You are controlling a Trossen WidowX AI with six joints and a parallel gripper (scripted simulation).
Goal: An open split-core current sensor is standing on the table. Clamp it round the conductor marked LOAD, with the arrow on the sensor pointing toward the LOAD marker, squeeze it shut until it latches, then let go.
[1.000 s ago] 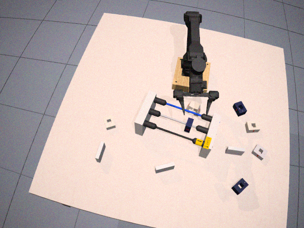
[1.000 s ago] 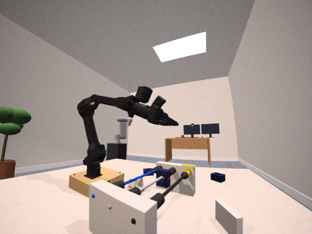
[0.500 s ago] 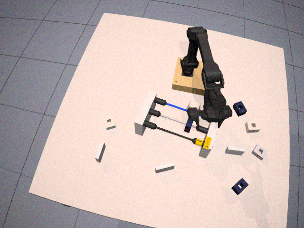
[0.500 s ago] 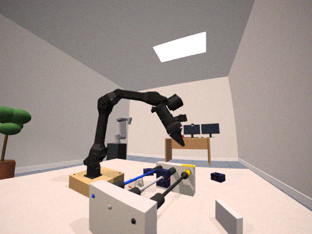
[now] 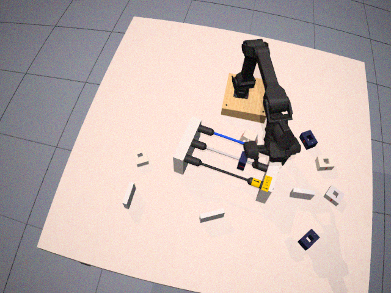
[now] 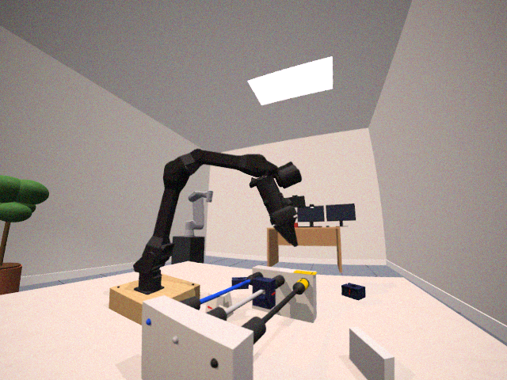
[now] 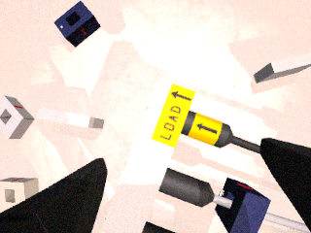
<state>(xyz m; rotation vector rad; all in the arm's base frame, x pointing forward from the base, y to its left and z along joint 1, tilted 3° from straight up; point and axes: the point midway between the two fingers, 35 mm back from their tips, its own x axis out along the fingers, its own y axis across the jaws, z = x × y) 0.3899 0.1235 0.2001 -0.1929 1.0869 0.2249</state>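
Note:
A pale sensor (image 5: 249,136) (image 6: 223,300) with a red mark stands behind the blue conductor, seemingly the open one; the arm partly hides it in the top view. The LOAD conductor (image 5: 225,171) (image 6: 282,303) (image 7: 245,144) is black, with a yellow arrow sleeve (image 5: 256,182) (image 6: 303,285) (image 7: 205,129) beside the yellow LOAD marker (image 5: 267,183) (image 6: 305,272) (image 7: 173,116). No sensor is seen round it. My gripper (image 5: 270,162) (image 6: 295,244) (image 7: 183,155) is open and empty, pointing down above the marker end of the rack.
A navy sensor (image 5: 241,161) (image 6: 264,292) (image 7: 248,209) sits round the white middle conductor. Other sensors, navy (image 5: 303,243) (image 6: 353,290) (image 7: 86,15) and pale (image 5: 330,190) (image 7: 15,127), lie right of the rack. Grey-white blocks (image 5: 212,215) (image 5: 302,193) stand nearby.

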